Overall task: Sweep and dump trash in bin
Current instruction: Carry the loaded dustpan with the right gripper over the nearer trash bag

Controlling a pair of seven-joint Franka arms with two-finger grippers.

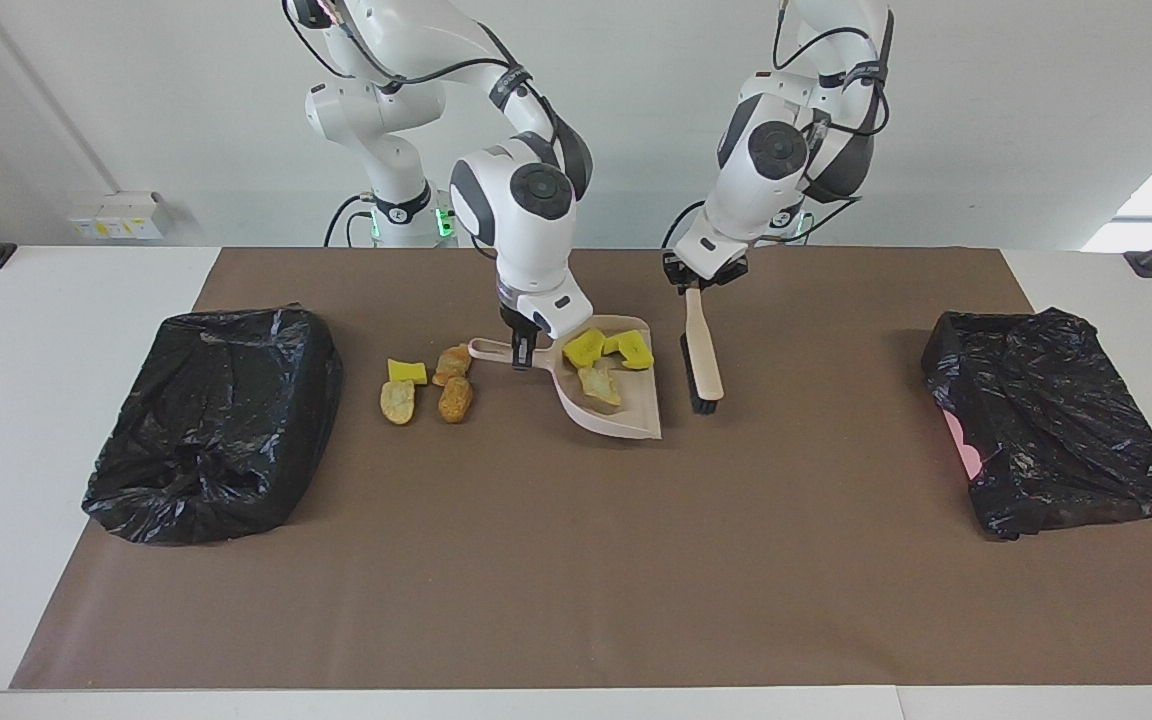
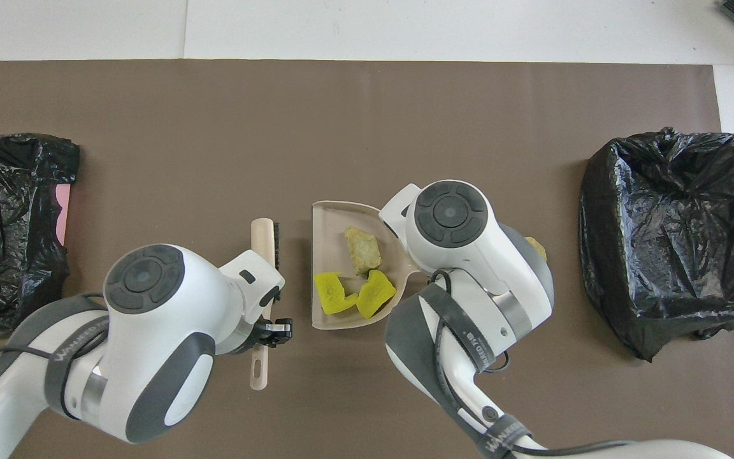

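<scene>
My right gripper (image 1: 521,352) is shut on the handle of the beige dustpan (image 1: 626,415), which tilts with its mouth toward the left arm's end. In the pan lie two yellow sponge pieces (image 1: 584,347) and a tan chunk (image 1: 601,382); they also show in the overhead view (image 2: 329,293). My left gripper (image 1: 698,282) is shut on the brush (image 1: 704,360), which hangs bristles down beside the pan. Several trash pieces (image 1: 454,398) lie on the mat beside the pan's handle, toward the right arm's end. In the overhead view my right arm hides most of them.
A black-bagged bin (image 1: 211,430) stands at the right arm's end of the brown mat (image 1: 576,560). A second black-bagged bin (image 1: 1051,430) stands at the left arm's end, with pink showing at its edge.
</scene>
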